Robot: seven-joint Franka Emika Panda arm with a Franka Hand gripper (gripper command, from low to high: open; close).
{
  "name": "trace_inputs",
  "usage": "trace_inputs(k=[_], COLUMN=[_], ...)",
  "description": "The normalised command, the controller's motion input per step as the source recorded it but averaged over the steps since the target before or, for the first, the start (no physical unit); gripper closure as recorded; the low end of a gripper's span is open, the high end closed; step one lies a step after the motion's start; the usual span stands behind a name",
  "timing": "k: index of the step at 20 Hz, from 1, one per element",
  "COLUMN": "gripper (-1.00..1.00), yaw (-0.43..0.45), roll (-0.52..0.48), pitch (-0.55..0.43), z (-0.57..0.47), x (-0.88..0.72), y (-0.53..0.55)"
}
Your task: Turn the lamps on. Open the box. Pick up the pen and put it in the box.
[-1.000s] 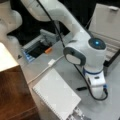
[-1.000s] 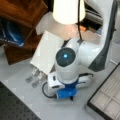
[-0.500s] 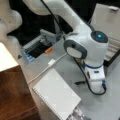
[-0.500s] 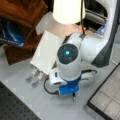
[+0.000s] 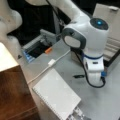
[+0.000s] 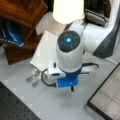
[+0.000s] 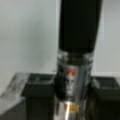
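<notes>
Fingers point(image 7: 37, 97) of the gripper point(image 7: 73, 98) closed on the pen point(image 7: 76, 40), one on either side of its silver-grey middle section; the black barrel runs straight out beyond the fingertips, long axis square to their closing direction. Step in hand, by judgement: picking up the pen, which calls for a firm, centred hold; the lamp point(image 6: 67, 10) glows and the box point(image 6: 110, 97) lies open, well apart from the fingers

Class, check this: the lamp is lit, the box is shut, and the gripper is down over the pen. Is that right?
Not quite: the box is open, its divided lining bare in a front view. The lamp is lit, and the gripper is down over the pen.
</notes>
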Motion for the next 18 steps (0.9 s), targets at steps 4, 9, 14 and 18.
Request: trace_inputs(k=[4, 9, 14, 18], gripper=[1.0, 1.0, 1.0, 1.0], yaw=[-0.376, -0.392, -0.532, -0.563], roll=[0.016, 0.05, 0.017, 0.05], pitch=[-0.016, -0.017, -0.076, -0.062], z=[0.26, 0.28, 0.15, 0.02], x=[-0.06, -0.07, -0.07, -0.16], y=[0.09, 0.12, 0.1, 0.13])
